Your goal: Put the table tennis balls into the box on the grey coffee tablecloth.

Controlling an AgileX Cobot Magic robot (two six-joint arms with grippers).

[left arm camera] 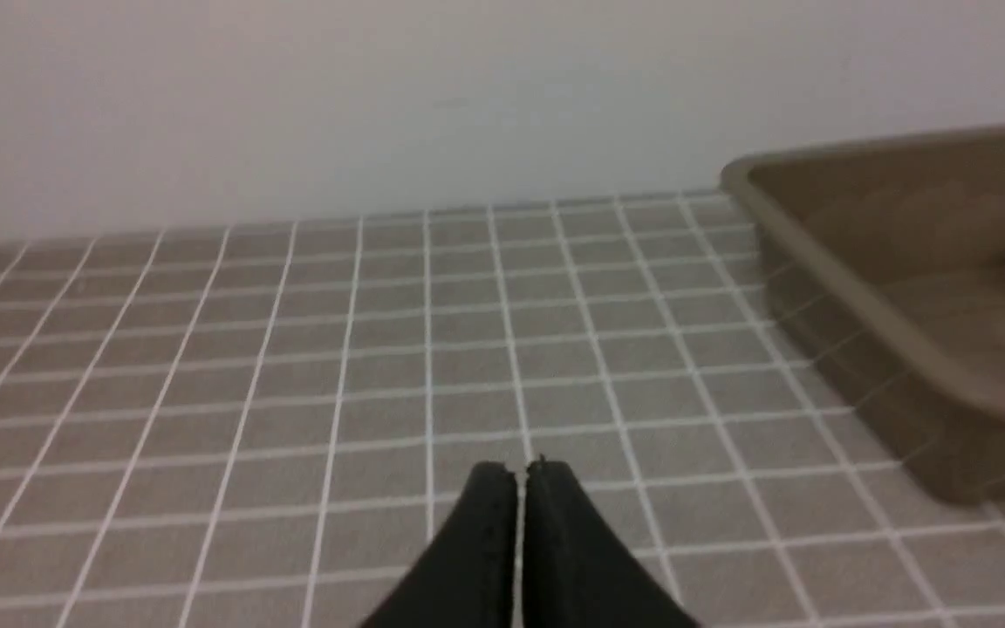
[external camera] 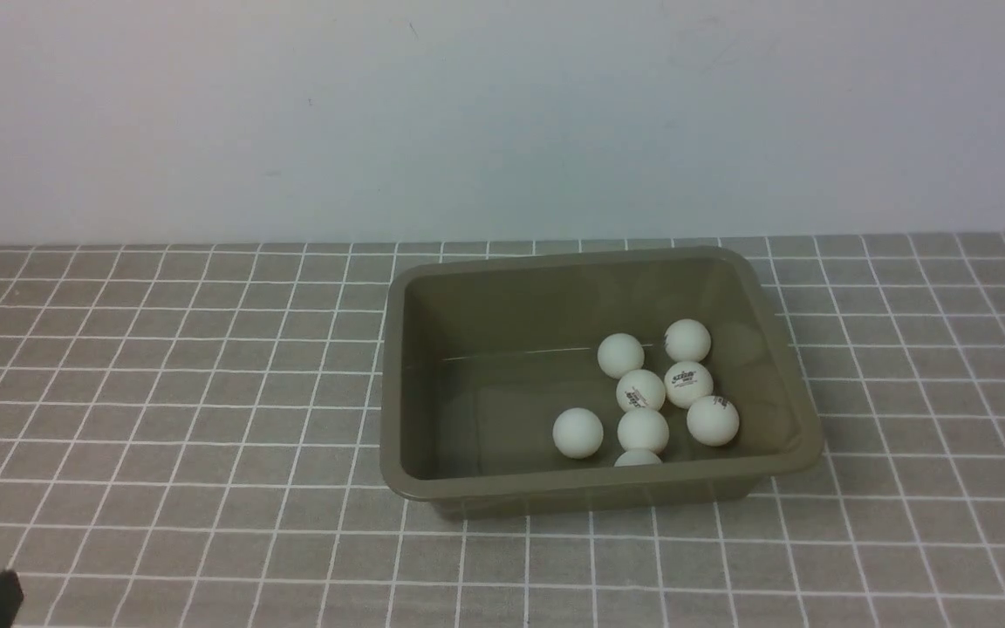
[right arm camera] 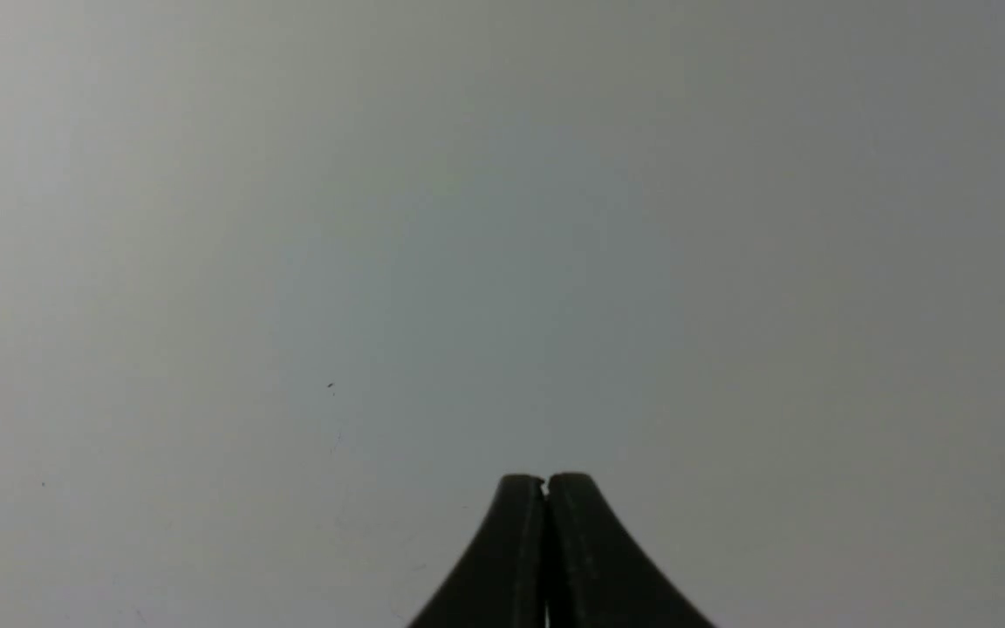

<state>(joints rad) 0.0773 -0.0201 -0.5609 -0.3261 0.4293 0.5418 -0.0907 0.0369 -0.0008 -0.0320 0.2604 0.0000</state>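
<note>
Both end effectors, left (left arm camera: pixel 520 475) and right (right arm camera: pixel 546 484), closed, empty, apart from balls (external camera: pixel 642 390) in box (external camera: pixel 398 366).

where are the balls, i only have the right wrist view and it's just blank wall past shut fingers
Observer: All eight table tennis balls show in the front view, and they lie inside the box, bunched toward its right half.
Operator: anything left out on the cloth
Observer: No ball shows on the grey coffee tablecloth in the front view; only the box stands on it.
Operator: what's the left arm doing
Observer: The left gripper has its fingers shut on nothing, over bare cloth to the left of the box.
</note>
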